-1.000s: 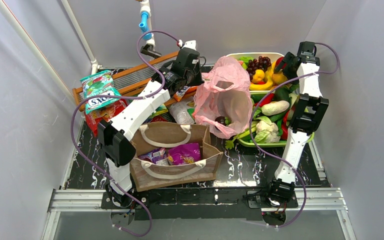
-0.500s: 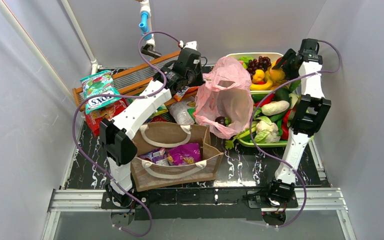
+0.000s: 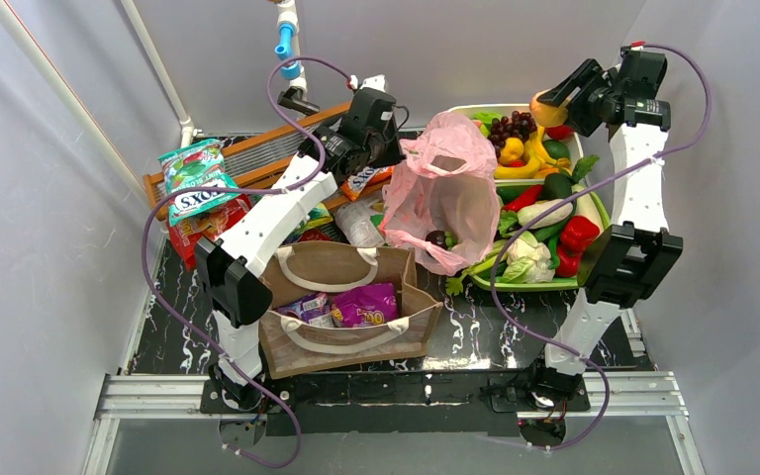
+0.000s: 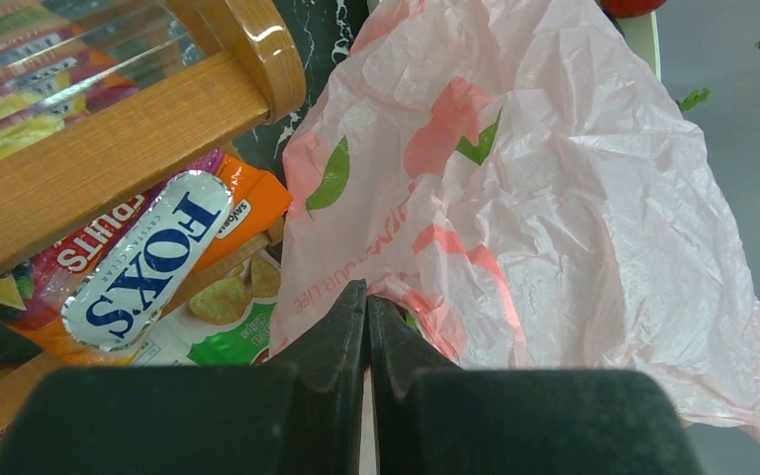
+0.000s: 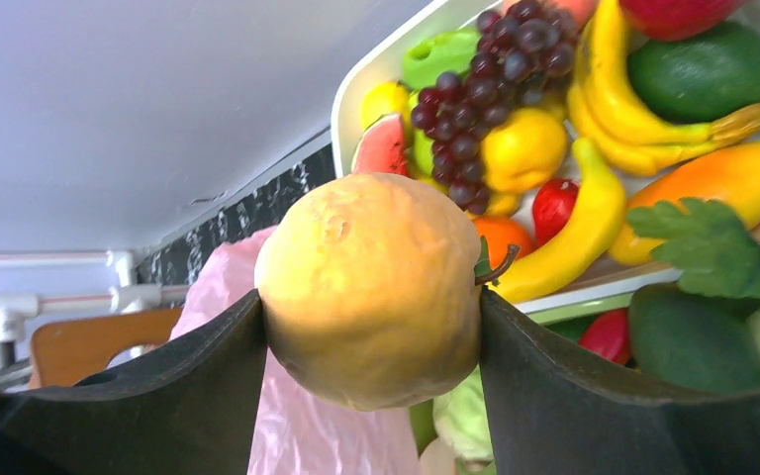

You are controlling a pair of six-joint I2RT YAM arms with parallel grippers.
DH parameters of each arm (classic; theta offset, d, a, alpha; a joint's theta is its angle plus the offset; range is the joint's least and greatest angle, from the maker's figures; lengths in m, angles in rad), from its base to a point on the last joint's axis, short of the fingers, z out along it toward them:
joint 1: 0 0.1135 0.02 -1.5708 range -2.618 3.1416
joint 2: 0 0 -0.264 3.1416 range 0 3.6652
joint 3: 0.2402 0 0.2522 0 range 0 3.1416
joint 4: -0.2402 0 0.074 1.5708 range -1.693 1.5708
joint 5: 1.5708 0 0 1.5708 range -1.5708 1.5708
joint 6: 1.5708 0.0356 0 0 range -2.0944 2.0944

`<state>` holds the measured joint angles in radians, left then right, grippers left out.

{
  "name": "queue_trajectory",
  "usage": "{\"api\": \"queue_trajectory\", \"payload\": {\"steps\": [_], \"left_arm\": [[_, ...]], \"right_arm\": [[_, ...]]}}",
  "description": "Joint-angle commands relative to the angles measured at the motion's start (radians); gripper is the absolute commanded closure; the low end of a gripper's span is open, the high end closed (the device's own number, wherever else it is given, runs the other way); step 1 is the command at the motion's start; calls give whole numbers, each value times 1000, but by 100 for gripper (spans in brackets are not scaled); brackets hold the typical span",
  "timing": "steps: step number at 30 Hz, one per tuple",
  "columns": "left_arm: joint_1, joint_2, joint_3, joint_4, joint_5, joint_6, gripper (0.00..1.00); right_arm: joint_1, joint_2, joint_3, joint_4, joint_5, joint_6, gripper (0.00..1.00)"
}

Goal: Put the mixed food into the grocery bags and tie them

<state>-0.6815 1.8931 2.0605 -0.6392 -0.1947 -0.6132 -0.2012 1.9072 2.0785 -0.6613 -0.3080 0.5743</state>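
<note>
Room: grey walls around a dark marble table (image 3: 475,327).
Left fingers: the left gripper (image 4: 366,297) is pinched tight on the edge of the pink bag (image 4: 554,198) and holds it up.
Right fingers: the right gripper (image 5: 371,327) hugs a yellow-orange fruit (image 5: 356,257), high over the far end of the fruit tray (image 3: 460,111).
Done: a few packets (image 3: 364,305) lie in the brown tote (image 3: 287,358); something small and dark sits in the pink bag.
Left to do: lots of fruit and veg wait in the tray, snack packs (image 3: 193,188) lie by the wooden rack (image 3: 247,148), and neither bag looks tied.
</note>
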Motion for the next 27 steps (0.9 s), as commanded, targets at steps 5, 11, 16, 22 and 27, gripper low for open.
{"api": "queue_trajectory", "payload": {"steps": [5,11,16,22,27], "left_arm": [[7,-8,86,-64,-40,-10,100],[7,4,139,-65,-53,-29,100],[7,0,140,-66,-49,-76,100],[7,-9,125,-58,-60,-110,100],[7,-3,110,-52,-64,-132,100]], "right_arm": [[10,-162,-103,36,-138,19,55],[15,-321,-193,55,-169,16,55],[32,-441,-263,63,-195,23,54],[38,-577,-297,73,-195,62,53],[91,-674,-335,90,-209,95,53]]}}
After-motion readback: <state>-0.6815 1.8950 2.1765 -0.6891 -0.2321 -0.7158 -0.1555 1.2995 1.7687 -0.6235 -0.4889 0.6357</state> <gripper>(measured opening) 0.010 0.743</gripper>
